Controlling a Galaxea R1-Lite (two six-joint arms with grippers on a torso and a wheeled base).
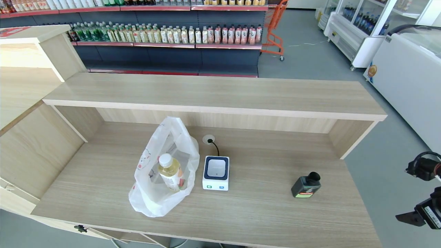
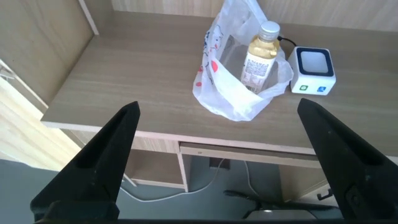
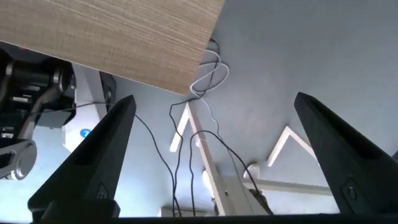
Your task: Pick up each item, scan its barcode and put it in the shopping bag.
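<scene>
When going for the dark bottle (image 1: 306, 186), upright on the counter (image 1: 262, 206) right of the scanner (image 1: 216, 172), favour the right gripper (image 3: 214, 99), fingers (image 3: 93, 168) apart off that end, over the left gripper (image 2: 217, 106), also spread, beyond the bag (image 1: 144, 193).

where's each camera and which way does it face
Head view: on the head, facing forward and down at the counter, shopping bag, scanner, dark bottle; right arm at edge.
Left wrist view: off the counter's near edge, facing the bag between the open left gripper.
Right wrist view: beside the counter, facing down at floor cables, open right gripper.
Head and left wrist share bag and scanner.
</scene>
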